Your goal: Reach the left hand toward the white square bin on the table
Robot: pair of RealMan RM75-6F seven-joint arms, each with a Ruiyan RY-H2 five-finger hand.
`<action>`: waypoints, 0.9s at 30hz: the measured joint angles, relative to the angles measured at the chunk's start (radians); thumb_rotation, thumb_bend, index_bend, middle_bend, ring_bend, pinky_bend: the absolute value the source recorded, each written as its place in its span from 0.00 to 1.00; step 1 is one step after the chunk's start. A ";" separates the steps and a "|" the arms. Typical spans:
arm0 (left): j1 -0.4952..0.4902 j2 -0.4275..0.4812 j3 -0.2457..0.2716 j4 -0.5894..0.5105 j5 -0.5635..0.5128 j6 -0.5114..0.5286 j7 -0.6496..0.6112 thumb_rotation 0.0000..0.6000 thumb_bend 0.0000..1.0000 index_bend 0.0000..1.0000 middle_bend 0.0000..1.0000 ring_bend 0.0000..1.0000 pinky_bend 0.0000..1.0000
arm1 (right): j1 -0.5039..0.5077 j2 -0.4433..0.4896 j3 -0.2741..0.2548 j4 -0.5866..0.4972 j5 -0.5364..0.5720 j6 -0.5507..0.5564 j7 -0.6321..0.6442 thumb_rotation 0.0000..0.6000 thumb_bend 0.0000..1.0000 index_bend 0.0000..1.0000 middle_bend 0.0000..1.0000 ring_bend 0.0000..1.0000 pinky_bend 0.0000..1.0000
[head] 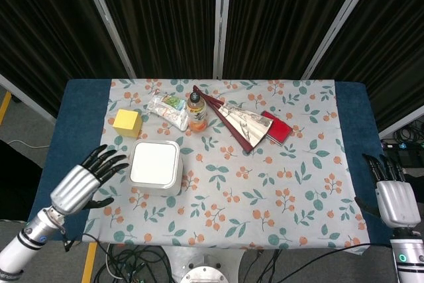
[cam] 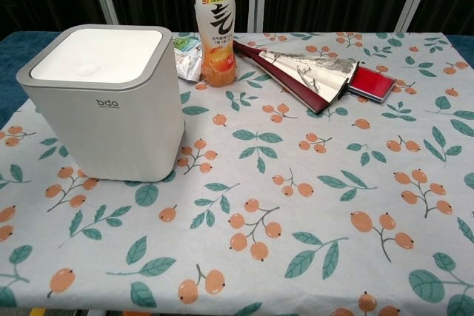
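The white square bin [head: 156, 167] stands on the flowered cloth at the left of the table; in the chest view the bin [cam: 104, 101] fills the left side, lid closed. My left hand [head: 85, 181] hovers over the table's left edge, fingers spread and pointing at the bin, a short gap from its left wall, holding nothing. My right hand [head: 394, 198] hangs off the table's right edge, fingers apart and empty. Neither hand shows in the chest view.
A yellow cube [head: 127, 122] sits behind the bin. A snack packet [head: 167, 110], an orange drink bottle [head: 196, 112], a folded fan [head: 238, 121] and a red case [head: 278, 128] lie along the back. The blue table edge [head: 73, 137] borders the cloth.
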 measured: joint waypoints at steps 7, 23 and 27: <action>-0.071 -0.013 0.004 -0.006 -0.016 -0.121 0.033 1.00 0.03 0.26 0.19 0.14 0.05 | 0.001 -0.002 0.003 0.002 0.008 -0.002 -0.001 1.00 0.07 0.00 0.11 0.00 0.00; -0.082 -0.033 0.016 -0.025 -0.079 -0.093 0.057 1.00 0.03 0.24 0.23 0.19 0.05 | 0.002 -0.008 0.003 0.019 0.007 -0.001 0.019 1.00 0.07 0.00 0.11 0.00 0.00; -0.024 -0.010 0.000 -0.033 -0.093 0.058 0.047 1.00 0.03 0.24 0.22 0.19 0.05 | -0.003 -0.006 0.004 0.025 0.005 0.010 0.030 1.00 0.07 0.00 0.11 0.00 0.00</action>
